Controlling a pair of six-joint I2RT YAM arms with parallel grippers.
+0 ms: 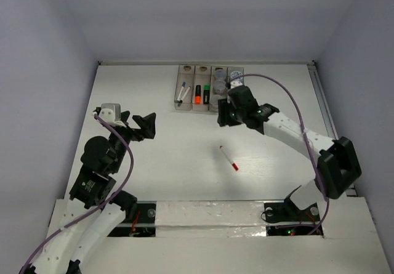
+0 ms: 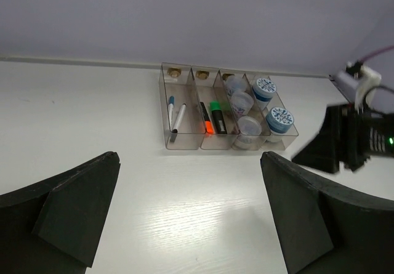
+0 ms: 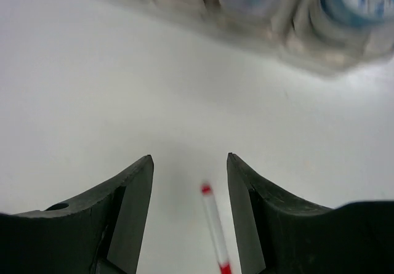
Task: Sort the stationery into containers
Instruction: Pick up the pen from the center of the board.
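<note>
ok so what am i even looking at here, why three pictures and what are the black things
It is one moment seen by three cameras. The overhead view shows two robot arms bolted at the near edge of a white table. The other two views come from cameras on each arm's wrist, so the black wedges at the bottom are that arm's own fingers.

The left end effector is wide open and holds nothing. The right end effector is open too, empty, close to the bins.

At the far side sits a row of four joined bins. They hold two pens, two highlighters and two blue-white rolls, plus some clear containers. One red-capped pen lies loose mid-table, not yet sorted.
</note>
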